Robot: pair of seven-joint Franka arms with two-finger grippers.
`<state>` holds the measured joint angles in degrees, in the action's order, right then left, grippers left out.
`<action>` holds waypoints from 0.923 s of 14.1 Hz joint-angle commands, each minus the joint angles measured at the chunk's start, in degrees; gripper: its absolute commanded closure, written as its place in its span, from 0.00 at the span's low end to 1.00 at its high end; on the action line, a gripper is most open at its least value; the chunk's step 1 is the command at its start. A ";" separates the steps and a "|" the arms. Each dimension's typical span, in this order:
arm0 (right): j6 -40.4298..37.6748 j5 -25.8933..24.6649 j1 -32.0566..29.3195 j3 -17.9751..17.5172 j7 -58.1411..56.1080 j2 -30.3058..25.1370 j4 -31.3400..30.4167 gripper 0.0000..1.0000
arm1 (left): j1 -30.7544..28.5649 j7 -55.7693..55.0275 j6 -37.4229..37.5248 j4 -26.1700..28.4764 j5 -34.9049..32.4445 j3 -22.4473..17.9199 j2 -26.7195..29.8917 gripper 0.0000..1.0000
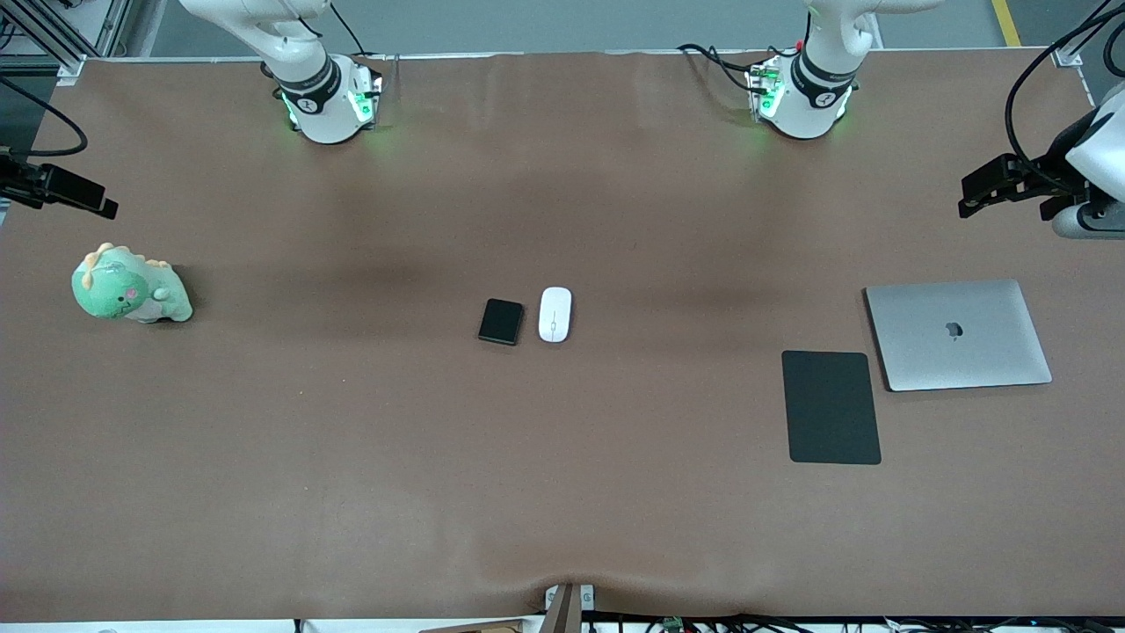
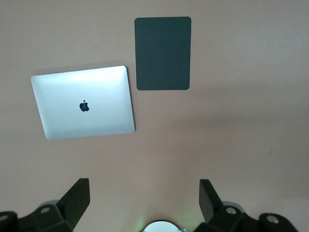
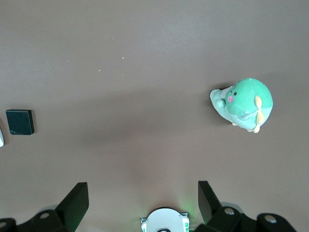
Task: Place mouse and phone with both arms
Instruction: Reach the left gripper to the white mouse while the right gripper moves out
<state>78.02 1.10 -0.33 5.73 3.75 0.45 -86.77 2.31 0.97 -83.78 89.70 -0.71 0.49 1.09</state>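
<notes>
**Both arms raised at the table ends, grippers spread and empty**

The left gripper point(image 2: 144, 203) hangs over the left arm's end of the brown table point(image 1: 352, 457), above the closed silver laptop point(image 1: 958, 334) and black mouse pad point(image 1: 831, 407), fingers spread wide. The right gripper point(image 3: 143, 203) hangs over the green plush dinosaur point(image 1: 130, 287), likewise spread. The phone point(image 1: 501, 322) and mouse point(image 1: 555, 314) lie side by side mid-table.
</notes>
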 commanded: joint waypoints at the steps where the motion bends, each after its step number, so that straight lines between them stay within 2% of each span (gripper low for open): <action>1: -1.28 0.31 -2.21 -2.03 0.03 0.95 1.42 0.00 | 0.06 1.49 0.81 -0.58 0.79 0.38 -0.30 0.00; 3: -3.56 0.31 -3.28 -3.44 0.03 2.97 4.67 0.00 | 0.85 1.06 0.64 -0.67 1.06 0.82 -1.17 0.00; 6: -3.84 0.31 -3.28 -3.53 0.03 3.33 5.12 0.00 | 1.73 0.62 0.55 -3.13 2.19 3.45 -4.59 0.00; 9: -5.32 0.39 -3.72 -3.62 0.03 5.25 8.27 0.00 | 2.25 0.09 -3.38 -3.22 8.95 3.90 -6.54 0.00; 13: -5.42 0.31 -3.54 -3.97 -1.81 7.01 11.08 0.00 | 10.05 -6.83 -6.91 -2.87 9.58 5.40 -9.52 0.00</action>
<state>74.08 1.10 -2.58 3.09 3.31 5.04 -79.89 8.45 -1.74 -89.70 88.16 8.38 5.44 -6.46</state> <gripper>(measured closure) 0.000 0.000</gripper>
